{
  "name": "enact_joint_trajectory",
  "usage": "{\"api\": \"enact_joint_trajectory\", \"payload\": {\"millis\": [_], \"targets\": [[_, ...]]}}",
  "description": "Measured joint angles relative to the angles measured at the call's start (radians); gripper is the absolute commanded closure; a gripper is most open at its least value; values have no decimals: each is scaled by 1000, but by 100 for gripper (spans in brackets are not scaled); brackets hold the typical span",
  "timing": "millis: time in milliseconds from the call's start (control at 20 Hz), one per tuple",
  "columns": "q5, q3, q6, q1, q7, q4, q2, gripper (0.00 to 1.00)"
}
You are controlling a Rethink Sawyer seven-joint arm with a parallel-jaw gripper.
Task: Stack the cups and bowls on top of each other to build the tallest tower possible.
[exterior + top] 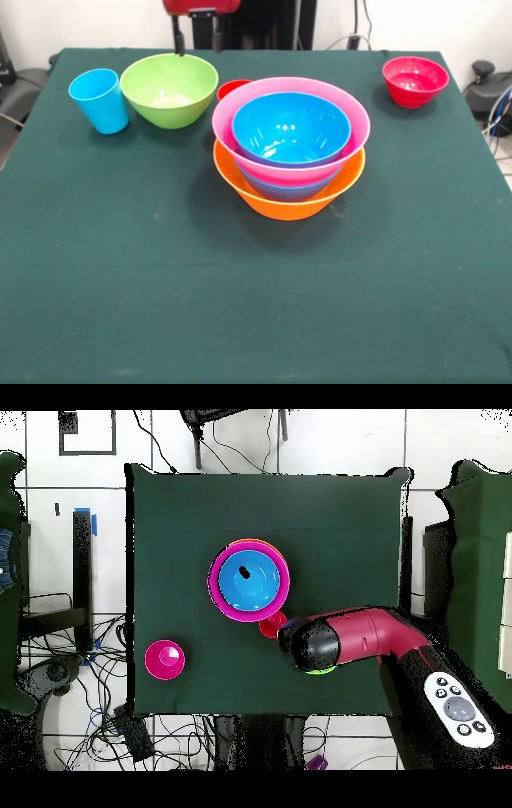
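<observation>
The tower stands mid-table: a big orange bowl [288, 200] at the base, a bluish-purple bowl [284, 190] in it, then a pink bowl [240, 120] with a blue bowl [290, 128] nested on top. It also shows in the overhead view [248, 579]. A lime green bowl [169, 90] and a light blue cup [99, 100] stand at the far left. A red cup [232, 86] peeks out behind the pink bowl. A small red bowl [415, 80] sits at the far right. My gripper [198, 38] hangs open and empty above the green bowl's right rim. No green cup shows.
In the overhead view the red and black arm [350, 639] covers the green bowl, of which only a sliver [320, 669] shows, and hides the blue cup. The red cup [271, 624] and small red bowl [164, 659] show there. Cables lie beyond the table's edges.
</observation>
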Motion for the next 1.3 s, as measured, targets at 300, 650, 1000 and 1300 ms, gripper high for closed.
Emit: {"api": "enact_joint_trajectory", "payload": {"millis": [300,650,1000,1300], "targets": [[-52,0,-17,-57,0,0,38,0],[-101,0,-30,-93,0,-1,101,0],[-136,3,-32,-107,0,-1,145,0],[-164,13,-32,-120,0,-4,181,0]]}}
